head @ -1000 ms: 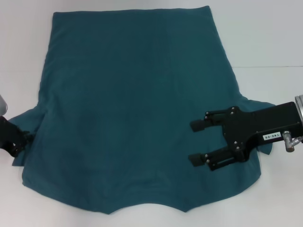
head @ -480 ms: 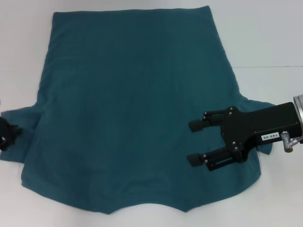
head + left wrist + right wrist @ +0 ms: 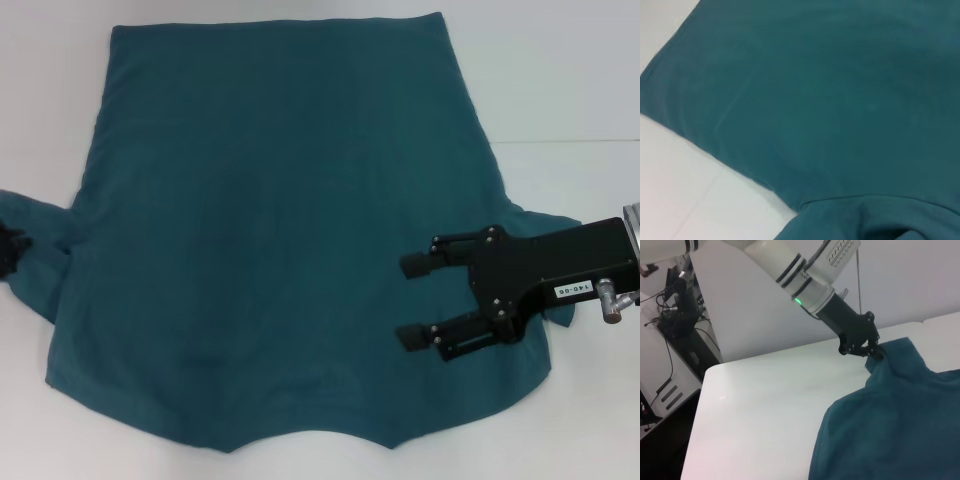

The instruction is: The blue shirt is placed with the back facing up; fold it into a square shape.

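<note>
The blue shirt [image 3: 280, 240] is lying plain side up on the white table [image 3: 560, 80], covering most of it from twelve o'clock down to six, hem away from the robot and neckline curving at the near edge.

At nine o'clock the left gripper [image 3: 871, 351] is pinching the tip of the left sleeve [image 3: 35, 262], its fingers pressed together on the cloth; the sleeve is bunching into a soft ridge beside the body panel. At three to four o'clock the right gripper [image 3: 410, 300] is hovering over the right side of the shirt with its fingers spread, gripping nothing.

The likely risk is that the pinch is taking only a small bite of thin, slack knit, so the sleeve could be slipping free partway through a fold, or dragging the whole shirt sideways on the smooth table and skewing the outline. The right sleeve [image 3: 555, 225], partly hidden under the right gripper, could also be caught and crumpled if that arm descends.

The fabric is looking matte, limp and lightly creased; the table is looking hard and glossy.
</note>
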`<state>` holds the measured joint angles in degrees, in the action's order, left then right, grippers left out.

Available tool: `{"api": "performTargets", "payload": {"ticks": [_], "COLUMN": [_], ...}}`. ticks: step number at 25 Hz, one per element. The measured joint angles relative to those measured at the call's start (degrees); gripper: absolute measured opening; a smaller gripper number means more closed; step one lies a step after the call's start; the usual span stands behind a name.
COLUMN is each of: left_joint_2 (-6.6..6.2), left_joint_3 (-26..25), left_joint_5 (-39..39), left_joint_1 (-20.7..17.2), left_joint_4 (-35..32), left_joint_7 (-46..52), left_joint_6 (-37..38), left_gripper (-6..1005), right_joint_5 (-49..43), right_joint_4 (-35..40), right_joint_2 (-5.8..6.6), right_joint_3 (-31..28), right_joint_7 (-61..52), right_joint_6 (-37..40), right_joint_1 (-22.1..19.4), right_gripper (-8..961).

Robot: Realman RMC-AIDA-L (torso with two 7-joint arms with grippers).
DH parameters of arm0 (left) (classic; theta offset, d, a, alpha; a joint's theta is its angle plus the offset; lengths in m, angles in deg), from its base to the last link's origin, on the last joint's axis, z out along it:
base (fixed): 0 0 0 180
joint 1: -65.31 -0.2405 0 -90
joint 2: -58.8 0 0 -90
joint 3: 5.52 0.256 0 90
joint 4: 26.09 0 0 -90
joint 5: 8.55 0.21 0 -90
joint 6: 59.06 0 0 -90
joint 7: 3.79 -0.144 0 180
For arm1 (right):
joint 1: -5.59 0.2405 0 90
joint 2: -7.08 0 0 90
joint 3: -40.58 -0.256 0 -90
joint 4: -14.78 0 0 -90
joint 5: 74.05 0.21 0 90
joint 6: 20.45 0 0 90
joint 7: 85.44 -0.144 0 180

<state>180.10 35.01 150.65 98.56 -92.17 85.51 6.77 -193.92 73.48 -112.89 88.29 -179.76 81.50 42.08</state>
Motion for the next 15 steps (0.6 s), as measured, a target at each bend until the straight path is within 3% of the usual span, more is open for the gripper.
{"api": "performTargets", "payload": {"ticks": [6,11,15], "left_joint_2": [2.02,0.4,-0.49], "left_joint_3": [6.7,13.8,13.8], "left_joint_5": [4.6,4.7,4.7], "left_joint_1": [-0.9,-2.4,-1.6], "left_joint_4": [-7.9,-13.1,-15.1], "left_joint_7": [4.3,10.1,11.2], "left_joint_6": [3.8,7.9,13.0], "left_gripper": [34,34,33], "right_joint_5": [0.0,0.4,0.6], "right_joint_4": [0.0,0.1,0.3], "right_joint_2": [0.07,0.1,0.19], "right_joint_3": [-0.3,-0.3,-0.3], "right_joint_7": [0.2,0.4,1.0], "right_joint_6": [0.0,0.0,-0.1], "right_joint_1": [-0.1,-0.6,-1.5], "right_gripper": [925,925,925]}}
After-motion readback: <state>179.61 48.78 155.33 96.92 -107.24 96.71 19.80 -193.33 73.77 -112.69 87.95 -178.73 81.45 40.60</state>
